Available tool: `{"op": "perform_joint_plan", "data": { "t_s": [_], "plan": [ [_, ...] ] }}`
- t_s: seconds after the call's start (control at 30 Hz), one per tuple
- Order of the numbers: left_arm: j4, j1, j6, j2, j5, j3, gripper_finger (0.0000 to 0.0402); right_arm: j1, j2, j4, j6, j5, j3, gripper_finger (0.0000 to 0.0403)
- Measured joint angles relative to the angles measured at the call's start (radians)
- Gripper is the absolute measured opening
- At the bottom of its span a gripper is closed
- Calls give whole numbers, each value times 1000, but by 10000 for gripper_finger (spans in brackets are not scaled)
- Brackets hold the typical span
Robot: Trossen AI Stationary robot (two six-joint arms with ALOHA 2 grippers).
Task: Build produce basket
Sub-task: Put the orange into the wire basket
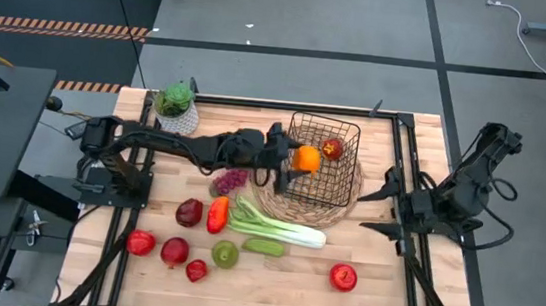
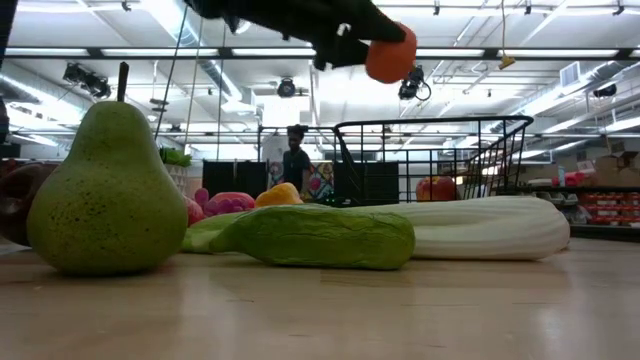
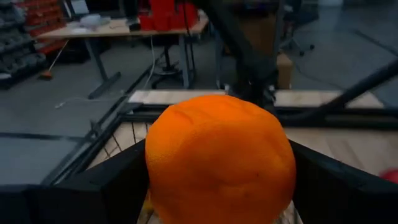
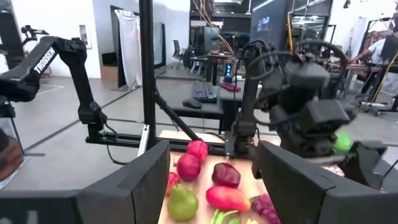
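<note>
- Left tool (image 1: 295, 161) had its fingers closed around an orange (image 1: 307, 158); from my remote seat the left wrist view showed the fruit wedged between both dark fingers.
- Held orange hung in the air over the basket's near-left rim, above the wire, not resting on anything; the low view showed it well above the basket top.
- Basket (image 1: 340, 185), black wire grid, sat on a round woven mat (image 1: 348, 208) toward the far middle of the worktop (image 1: 280, 284).
- One red apple (image 1: 332, 149) already lay inside the basket.
- Right tool (image 1: 373, 209) waited at the right side of the worktop, fingers partly open, holding nothing.
- Loose produce on the worktop, near side of the basket: leek (image 1: 281, 224) just beside the mat, cucumber (image 1: 264, 246) close by it, green pear (image 1: 225, 254), red-orange pepper (image 1: 217, 214), purple grapes (image 1: 229, 180).
- Several red fruits lay farther left; one more red apple (image 1: 343, 276) lay apart, nearer the right.
- Potted plant (image 1: 175, 106) stood at the far left corner.
- I noted a person (image 2: 295, 160) standing in the room beyond, seen in the low view.
</note>
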Motion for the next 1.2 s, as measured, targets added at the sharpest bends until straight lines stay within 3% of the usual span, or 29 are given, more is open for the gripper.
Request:
{"op": "perform_joint_plan", "data": {
  "t_s": [0.13, 0.27, 0.47, 0.73, 0.97, 1.2],
  "plan": [
    [44, 49, -83, 70, 3, 11, 328, 0, -27, -55, -15, 57, 0, 247],
    [-5, 78, -117, 145, 3, 108, 328, 0, -40, -65, -73, 147, 0, 247],
    [-328, 115, -142, 260, 25, 367, 328, 0, -62, -66, -135, 208, 0, 247],
    [-589, 121, -142, 451, 90, 637, 328, 1, -100, -97, -137, 235, 0, 247],
    [-671, 109, -172, 516, 102, 692, 328, 1, -116, -114, -145, 235, 0, 247],
    [-627, 109, -169, 539, 104, 694, 328, 0, -125, -105, -193, 235, 0, 247]
  ]
}}
